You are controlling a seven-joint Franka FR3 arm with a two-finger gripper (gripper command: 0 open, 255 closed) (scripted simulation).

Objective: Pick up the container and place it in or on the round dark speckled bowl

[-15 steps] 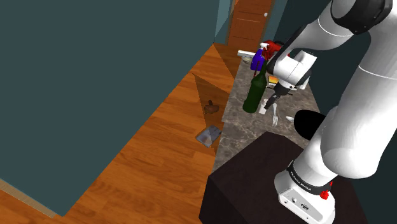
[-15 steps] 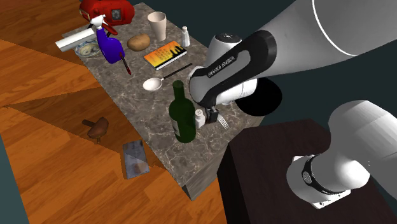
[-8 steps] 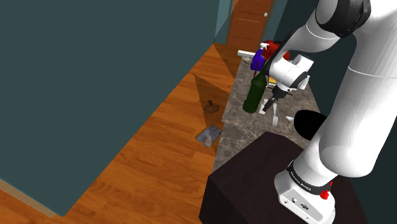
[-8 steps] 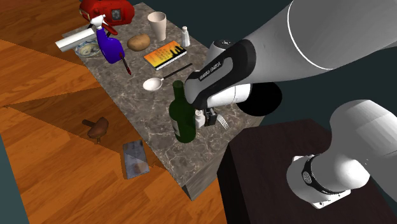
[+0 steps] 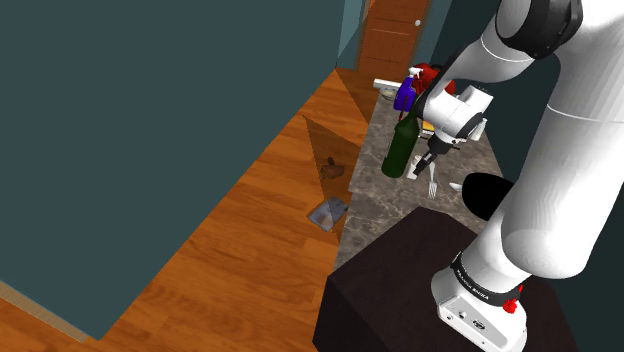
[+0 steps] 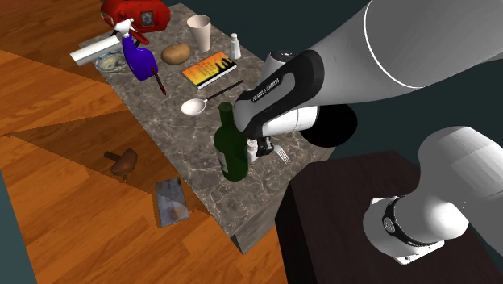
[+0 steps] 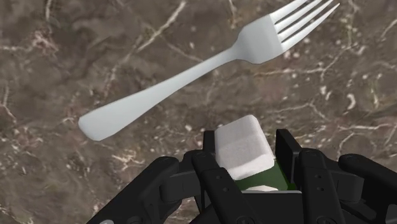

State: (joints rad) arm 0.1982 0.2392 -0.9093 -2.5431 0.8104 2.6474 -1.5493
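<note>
White-capped small container (image 7: 239,150) with a white body sits clasped between the black tool's (image 7: 247,145) closed-in fingers, low over the dark marbled counter (image 7: 76,44), with the round black bowl (image 5: 487,193) nearby toward the counter's stand-side edge.

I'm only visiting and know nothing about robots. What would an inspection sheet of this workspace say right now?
Surface: brown veined table, crowded at its far end.
Job's things: white-capped container, held; dark bowl at the near end.
Clutter: green bottle, fork, spoon, book, blue spray bottle, potato, cup.
Grippers: gripper, fingers clasping the container.
Cables: nothing seen.
Surroundings: wooden floor, teal wall, wooden door.
</note>
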